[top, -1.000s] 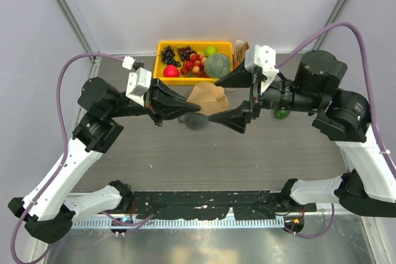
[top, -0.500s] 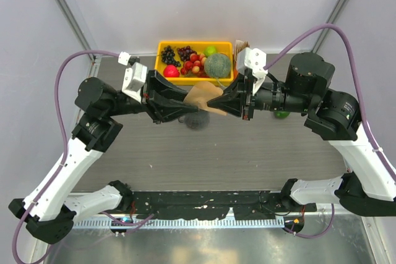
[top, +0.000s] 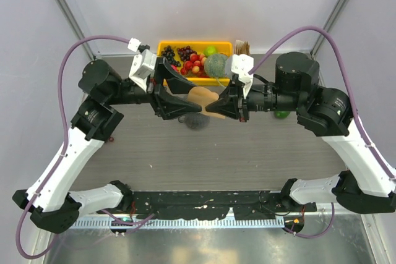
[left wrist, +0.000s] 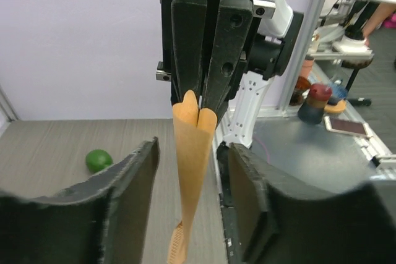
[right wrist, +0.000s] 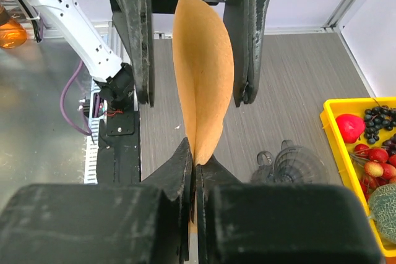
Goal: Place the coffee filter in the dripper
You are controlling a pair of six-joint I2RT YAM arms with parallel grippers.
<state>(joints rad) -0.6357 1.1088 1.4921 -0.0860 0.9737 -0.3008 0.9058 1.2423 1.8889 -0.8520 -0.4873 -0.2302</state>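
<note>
Grey wood surface [top: 266, 153], dripper [top: 197, 121] mid-frame. Just above it the right fingers [right wrist: 176, 174] are pinched tight on the filter [right wrist: 201, 72], left fingers [left wrist: 127, 190] spread apart either side.

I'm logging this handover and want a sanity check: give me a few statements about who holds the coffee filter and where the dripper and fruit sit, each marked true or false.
1. The right claw is shut on the coffee filter. True.
2. The left claw is clamped on the filter. False: its jaws stand open on either side of the paper.
3. The filter sits inside the dripper. False: it is held in the air, and the dripper stands on the table without it.
4. The melon lies in the yellow tray. True.
</note>
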